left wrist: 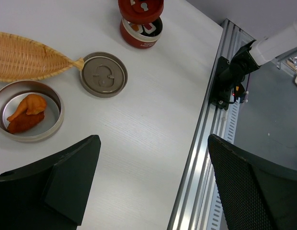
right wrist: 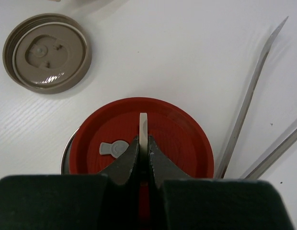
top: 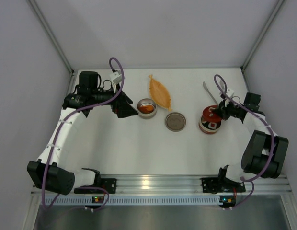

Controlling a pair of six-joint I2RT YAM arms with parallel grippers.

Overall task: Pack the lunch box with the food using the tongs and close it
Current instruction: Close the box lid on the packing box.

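Bare table [top: 139,148] wide across lower middle of the top view, my left gripper [left wrist: 153,143] spread open near the steel tin [left wrist: 60,112] holding orange-brown food [left wrist: 26,112], my right gripper [right wrist: 143,143] pinching the white tab [right wrist: 143,127] of the red lid [right wrist: 179,139] over the lunch box [left wrist: 139,37], tongs [right wrist: 251,100] flat at right, brown lid [left wrist: 103,74] centre

A leaf dish [top: 159,92] lies on the white table [top: 139,148]. It is woven, orange-brown, long and pointed at both ends. It sits slanted, toward the back. A silver rail [top: 158,181] runs along the near edge of the table. Grey walls [top: 163,28] stand around it.
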